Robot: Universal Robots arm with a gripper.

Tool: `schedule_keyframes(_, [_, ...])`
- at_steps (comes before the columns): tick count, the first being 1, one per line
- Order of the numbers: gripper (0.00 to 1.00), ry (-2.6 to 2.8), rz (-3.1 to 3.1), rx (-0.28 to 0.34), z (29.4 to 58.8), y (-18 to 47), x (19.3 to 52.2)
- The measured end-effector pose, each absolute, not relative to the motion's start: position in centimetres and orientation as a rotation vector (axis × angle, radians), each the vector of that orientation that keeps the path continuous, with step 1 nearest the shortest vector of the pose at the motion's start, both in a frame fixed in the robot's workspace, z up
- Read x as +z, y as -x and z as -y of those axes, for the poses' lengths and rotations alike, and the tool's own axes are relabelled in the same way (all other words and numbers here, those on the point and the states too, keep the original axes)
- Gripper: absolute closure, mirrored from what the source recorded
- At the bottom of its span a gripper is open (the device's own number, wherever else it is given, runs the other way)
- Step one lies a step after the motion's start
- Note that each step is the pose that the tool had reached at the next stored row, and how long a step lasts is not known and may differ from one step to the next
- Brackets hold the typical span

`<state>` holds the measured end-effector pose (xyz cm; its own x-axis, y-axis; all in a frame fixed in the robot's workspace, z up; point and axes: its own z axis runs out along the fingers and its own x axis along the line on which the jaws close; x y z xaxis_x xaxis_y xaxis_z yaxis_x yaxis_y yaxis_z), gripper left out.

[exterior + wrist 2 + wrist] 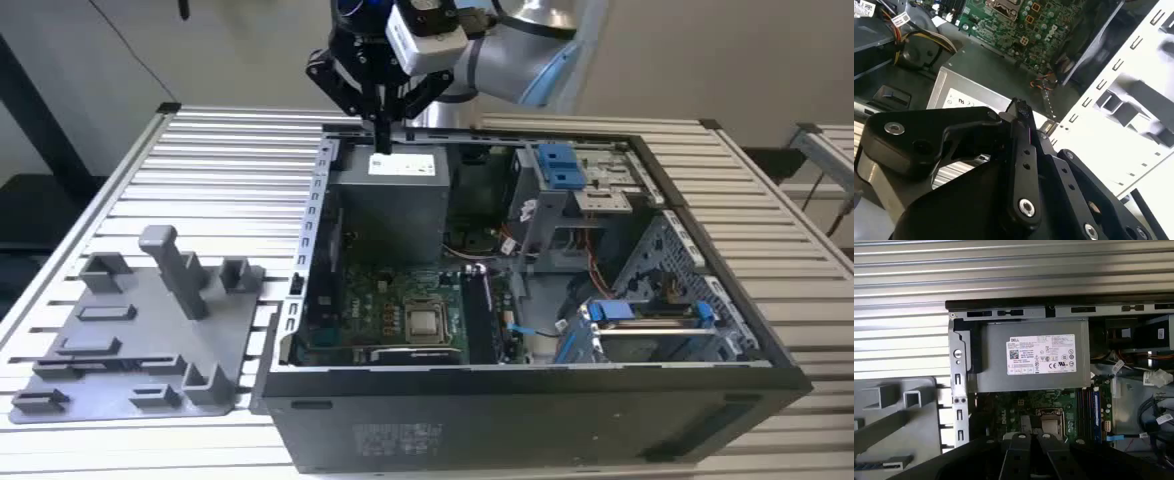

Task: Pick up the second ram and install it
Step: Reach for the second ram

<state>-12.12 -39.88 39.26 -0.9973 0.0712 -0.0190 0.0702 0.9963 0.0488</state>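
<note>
Crowding is heavy inside the open computer case point(534, 420) lying on the slatted tabletop point(227, 170): the grey power-supply box point(387, 205) is filling its far corner, and the grey fixture plate point(134, 335) is sitting by the tabletop's edge at the exterior view's left. The tool point(383, 148) is hovering over that box, its fingers pressed together. The second ram point(477, 315) is seemingly showing as a thin dark stick on edge in the holders of the fixture plate.
</note>
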Motion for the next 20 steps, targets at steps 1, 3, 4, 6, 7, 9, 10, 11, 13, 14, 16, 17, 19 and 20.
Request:
schedule_keyframes(1, [0.89, -0.11, -3.118, 0.075, 39.9, 12.1, 39.3])
schedule_keyframes(3, [0.89, -0.11, -3.118, 0.075, 39.9, 12.1, 39.3])
schedule_keyframes(4, [0.89, -0.11, -3.118, 0.075, 39.9, 12.1, 39.3])
schedule_keyframes(6, [0.89, -0.11, -3.118, 0.075, 39.9, 12.1, 39.3])
schedule_keyframes(7, [0.89, -0.11, -3.118, 0.075, 39.9, 12.1, 39.3])
schedule_keyframes(9, [0.89, -0.11, -3.118, 0.075, 39.9, 12.2, 39.3])
schedule_keyframes(10, [0.89, -0.111, -3.118, 0.075, 39.9, 12.2, 39.3])
schedule_keyframes(11, [0.89, -0.111, -3.118, 0.075, 39.9, 12.3, 39.3])
schedule_keyframes(13, [0.89, -0.11, -3.118, 0.075, 39.9, 12.5, 39.2])
schedule_keyframes(14, [0.89, -0.11, -3.118, 0.075, 39.9, 12.5, 39.2])
schedule_keyframes(16, [0.89, -0.11, -3.119, 0.075, 39.9, 12.8, 39.3])
schedule_keyframes(17, [0.89, -0.11, -3.119, 0.076, 39.9, 12.9, 39.2])
schedule_keyframes(19, [0.89, -0.11, -3.119, 0.076, 39.9, 13.0, 39.2])
schedule_keyframes(20, [0.89, -0.111, -3.119, 0.076, 39.9, 13.1, 39.2])
